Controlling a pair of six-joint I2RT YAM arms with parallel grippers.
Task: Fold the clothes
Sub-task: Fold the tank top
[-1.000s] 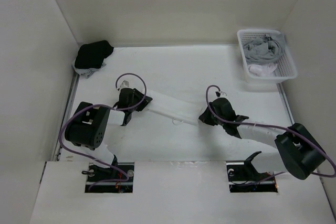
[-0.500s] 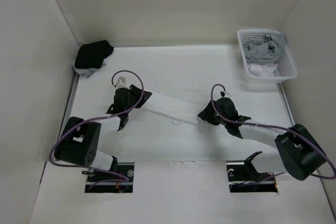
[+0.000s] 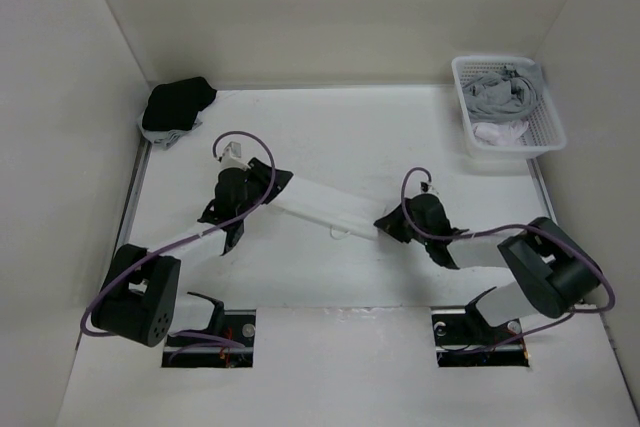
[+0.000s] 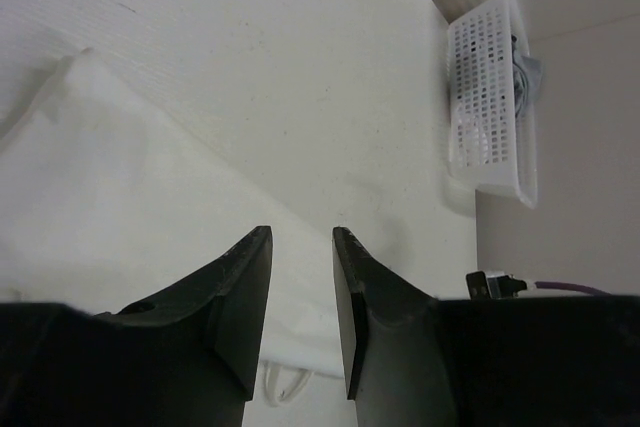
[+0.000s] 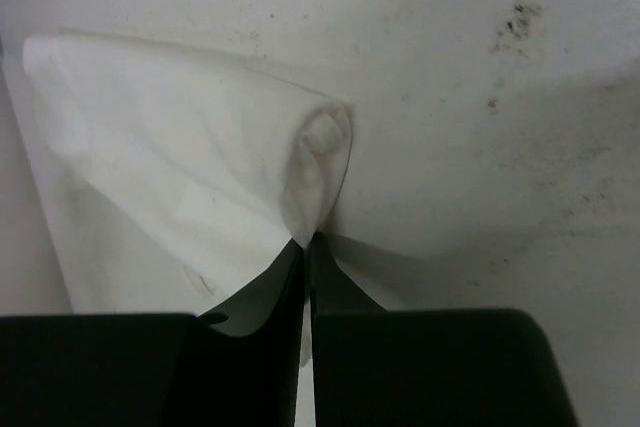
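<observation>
The right claw [image 5: 305, 239] is pinching a bunched corner of the white garment [image 5: 190, 177], its two fingers closed tight on the fold. From that pinch the cloth is fanning out flat across the table [image 5: 480, 147].

The left claw [image 4: 300, 237] is hovering just above the other end of the garment with its jaws parted, and nothing is showing between them. A thin strap [image 4: 285, 384] is poking out from the cloth edge just below its fingers.

In the overhead view, the garment is lying as a long narrow strip between the two claws, near the middle of the table. It is well apart from the basket [image 4: 490, 97] at the far right and the black bundle [image 3: 178, 105] at the far left.

The step in hand looks to be folding over the end in the right claw. To do it well:

- **Left claw:** it should be staying up and clear of the cloth while the right claw folds.
- **Right claw:** it should be holding firm, then lifting its end and carrying it over toward the left.
- **The fold:** the cloth is thin and soft, so only the right end should be travelling, over the rest of the cloth, without dragging it into wrinkles.
</observation>
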